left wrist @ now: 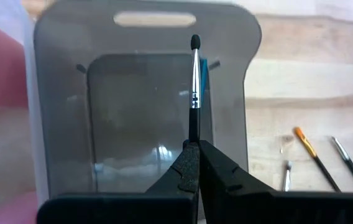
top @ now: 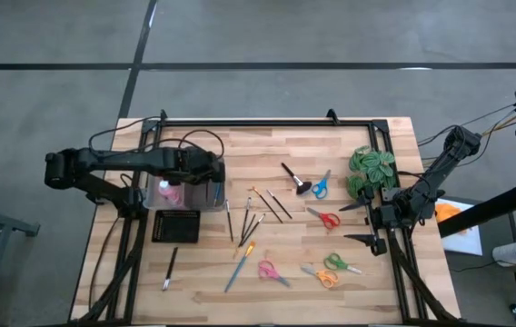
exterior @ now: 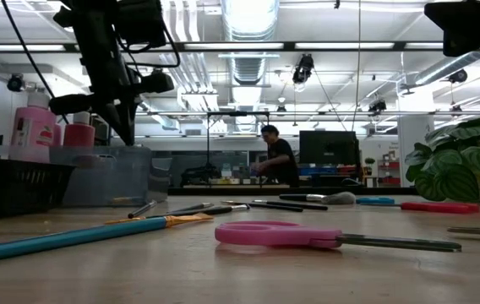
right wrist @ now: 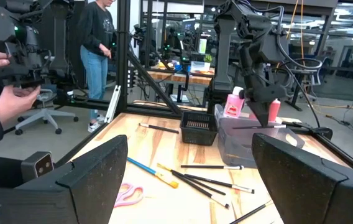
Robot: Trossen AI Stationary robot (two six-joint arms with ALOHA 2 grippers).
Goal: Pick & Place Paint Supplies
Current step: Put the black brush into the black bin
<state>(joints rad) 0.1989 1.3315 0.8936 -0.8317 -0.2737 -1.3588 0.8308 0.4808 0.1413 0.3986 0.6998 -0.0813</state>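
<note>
The left hand (left wrist: 196,163) is clenching a thin black paintbrush (left wrist: 194,93), holding it over the clear bin (top: 205,196) at the worktop's (top: 267,145) left side. Pink bottles (top: 169,193) are standing in the neighbouring part of that bin, with a black basket (top: 175,225) just beside it. More paintbrushes (top: 262,207) are lying loose mid-worktop, near several scissors (top: 323,218). The right hand (top: 356,222) is hanging released at the right edge, near the green plant (top: 372,169).
</note>
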